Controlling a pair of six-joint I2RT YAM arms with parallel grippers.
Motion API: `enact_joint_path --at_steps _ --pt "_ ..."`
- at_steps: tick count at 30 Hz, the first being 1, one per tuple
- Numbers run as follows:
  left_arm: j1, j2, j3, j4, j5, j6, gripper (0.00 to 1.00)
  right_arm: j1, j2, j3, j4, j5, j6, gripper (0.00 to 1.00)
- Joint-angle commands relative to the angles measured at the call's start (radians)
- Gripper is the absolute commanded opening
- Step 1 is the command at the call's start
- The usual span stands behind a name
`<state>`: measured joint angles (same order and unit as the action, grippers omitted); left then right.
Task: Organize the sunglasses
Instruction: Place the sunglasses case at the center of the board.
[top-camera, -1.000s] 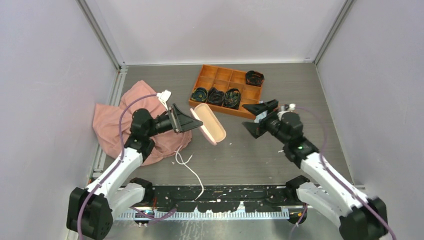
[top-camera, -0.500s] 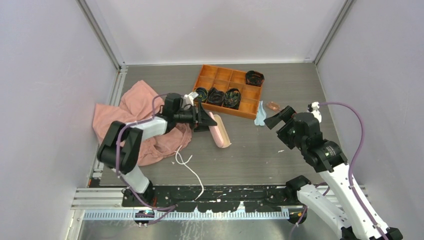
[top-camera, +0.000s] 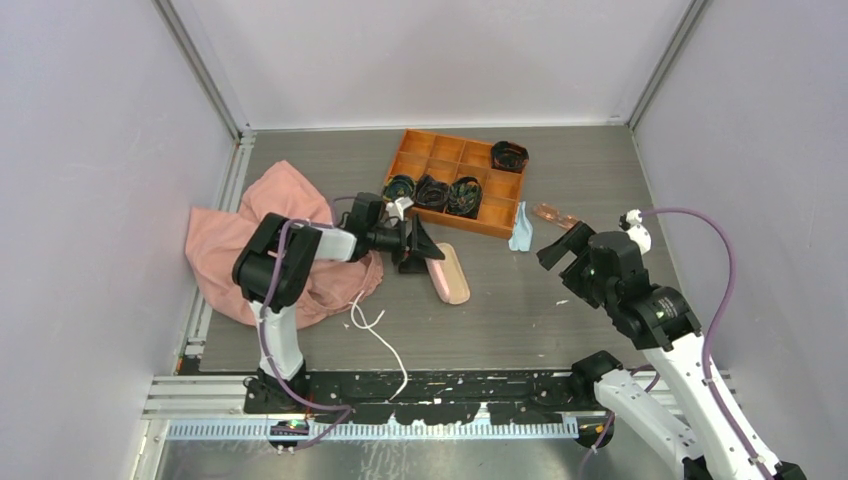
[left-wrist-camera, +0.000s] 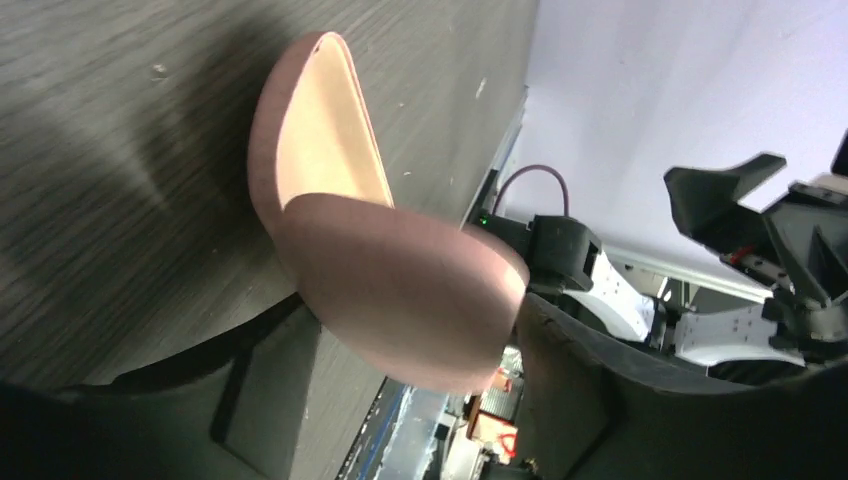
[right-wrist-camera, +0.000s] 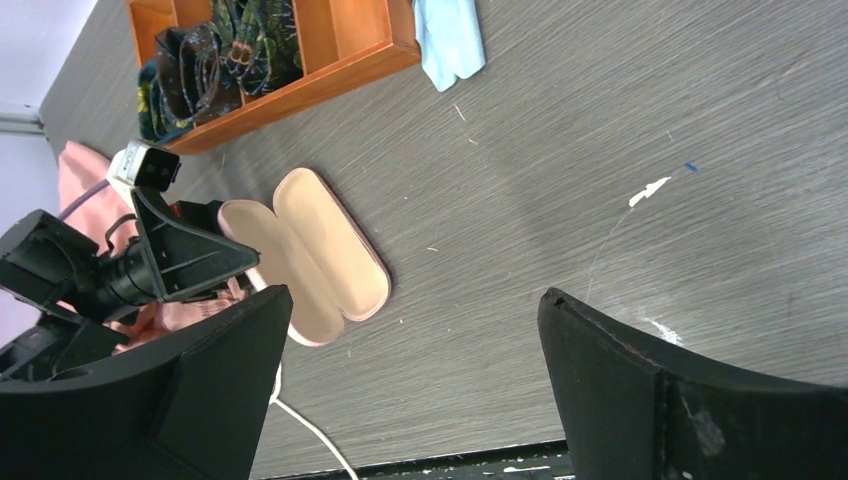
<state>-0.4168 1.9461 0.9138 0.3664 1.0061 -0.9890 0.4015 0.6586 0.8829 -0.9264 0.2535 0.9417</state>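
The sunglasses (top-camera: 553, 213), with pinkish-orange lenses, lie on the table at the right, just past the light blue cloth (top-camera: 520, 228); they are out of both wrist views. The pink case (top-camera: 450, 273) lies open on the table with one half tilted up, and also shows in the right wrist view (right-wrist-camera: 320, 255). My left gripper (top-camera: 418, 250) is low at the case's left end with its jaws spread; the case's end (left-wrist-camera: 400, 300) sits between them, with a gap showing on one side. My right gripper (top-camera: 563, 250) hangs open and empty above bare table, near the sunglasses.
An orange divided tray (top-camera: 480, 228) with dark rolled items (top-camera: 432, 192) stands at the back. A pink cloth (top-camera: 250, 250) is heaped at the left under my left arm. A white cord (top-camera: 378, 335) trails towards the front edge. The blue cloth also shows in the right wrist view (right-wrist-camera: 450, 40).
My left gripper brought the case down from the air onto the table, where it now lies open. My right arm drew back to the right, uncovering the sunglasses and blue cloth.
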Motion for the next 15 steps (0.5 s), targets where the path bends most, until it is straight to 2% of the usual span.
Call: enact_joint_path --at_steps 1,3,4,7,9,12,15 --pt "0.001 -0.087 0.115 -0.374 -0.098 0.243 0.78 -0.001 0.006 0.035 -0.009 0.045 -0.038 1.00" --pt "0.002 -0.134 0.192 -0.598 -0.191 0.367 0.97 -0.002 0.035 0.057 -0.026 0.064 -0.072 1.00" --pt "0.003 -0.154 0.230 -0.691 -0.243 0.416 0.99 -0.002 0.049 0.070 -0.036 0.075 -0.089 1.00" --pt "0.004 -0.222 0.341 -0.908 -0.420 0.524 1.00 -0.003 0.088 0.098 -0.051 0.099 -0.147 1.00" --pt "0.004 -0.279 0.389 -0.993 -0.521 0.558 1.00 -0.002 0.104 0.106 -0.049 0.108 -0.178 1.00" --pt "-0.012 -0.368 0.429 -1.069 -0.667 0.557 1.00 -0.002 0.124 0.098 -0.028 0.119 -0.213 1.00" --pt "-0.114 -0.448 0.443 -1.105 -0.811 0.549 1.00 -0.002 0.158 0.072 0.006 0.139 -0.228 1.00"
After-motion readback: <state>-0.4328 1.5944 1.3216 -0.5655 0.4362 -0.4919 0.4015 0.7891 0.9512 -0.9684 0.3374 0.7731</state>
